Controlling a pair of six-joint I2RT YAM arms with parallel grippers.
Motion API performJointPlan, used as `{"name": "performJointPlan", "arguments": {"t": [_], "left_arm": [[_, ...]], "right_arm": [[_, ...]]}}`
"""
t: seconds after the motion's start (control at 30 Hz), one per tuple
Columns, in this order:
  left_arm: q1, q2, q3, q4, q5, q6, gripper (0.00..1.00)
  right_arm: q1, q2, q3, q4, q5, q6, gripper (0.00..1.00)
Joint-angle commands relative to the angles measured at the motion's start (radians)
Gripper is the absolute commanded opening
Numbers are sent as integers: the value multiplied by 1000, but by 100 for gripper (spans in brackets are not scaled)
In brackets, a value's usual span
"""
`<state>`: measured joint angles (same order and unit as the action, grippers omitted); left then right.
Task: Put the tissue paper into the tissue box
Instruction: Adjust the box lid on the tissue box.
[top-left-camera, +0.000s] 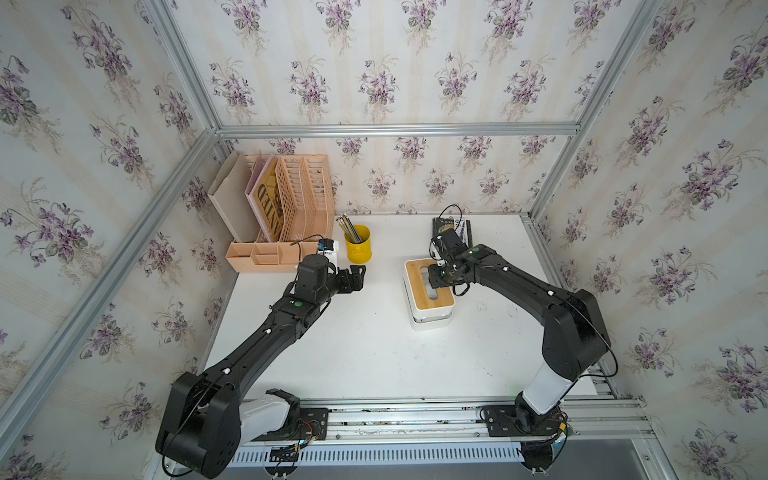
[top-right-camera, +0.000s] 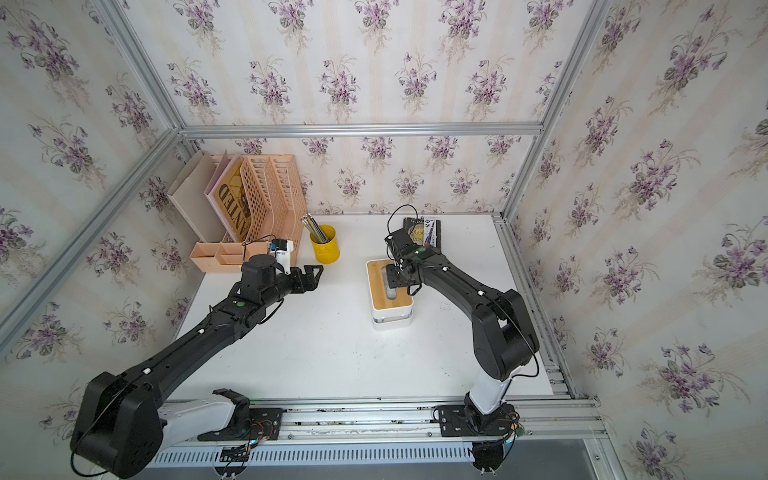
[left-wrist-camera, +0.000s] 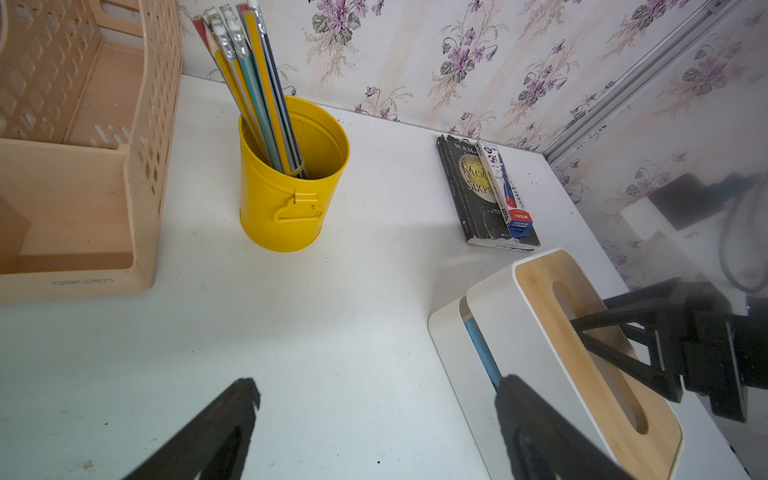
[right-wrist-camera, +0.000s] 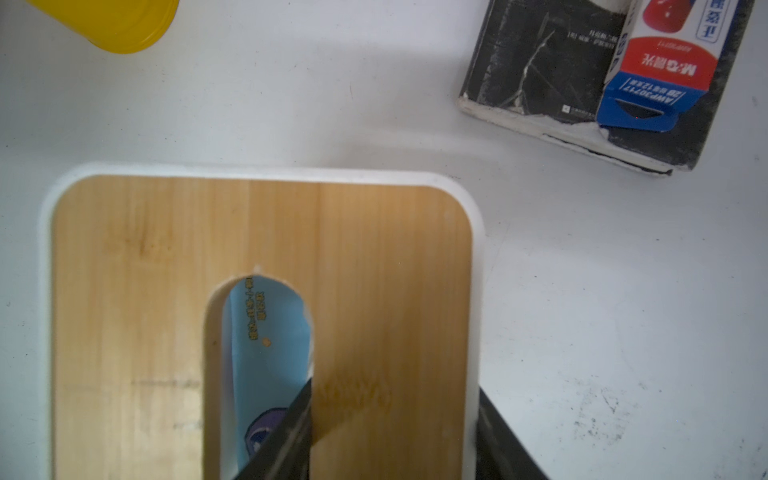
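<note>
Your right fingers (right-wrist-camera: 286, 440) pinch the lid (right-wrist-camera: 374, 249): one in the slot, one outside the rim. The tissue paper (right-wrist-camera: 270, 353) sits inside the tissue box (top-left-camera: 432, 322), visible through the slot. Your left fingers (left-wrist-camera: 232, 411) are wide, empty, over the desk (top-left-camera: 374, 353) at the box's 9 o'clock

Passage is left across the table's (top-left-camera: 353, 353) near half, whereas the far side is blocked by the organizer (top-left-camera: 286, 208), cup (top-left-camera: 358, 245), book (top-left-camera: 465, 232) and box (top-left-camera: 432, 322).
</note>
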<state>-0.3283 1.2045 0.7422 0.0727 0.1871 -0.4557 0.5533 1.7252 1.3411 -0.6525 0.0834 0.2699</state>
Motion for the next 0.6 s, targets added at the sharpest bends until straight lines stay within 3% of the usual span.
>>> {"name": "performJointPlan", "arguments": {"t": [0.0, 0.57], "left_arm": [[0, 1, 8, 36, 8, 5, 94], [0, 13, 11, 38, 15, 1, 94]], "right_arm": [[-1, 5, -3, 24, 8, 5, 31], [-1, 8, -43, 47, 12, 2, 31]]}}
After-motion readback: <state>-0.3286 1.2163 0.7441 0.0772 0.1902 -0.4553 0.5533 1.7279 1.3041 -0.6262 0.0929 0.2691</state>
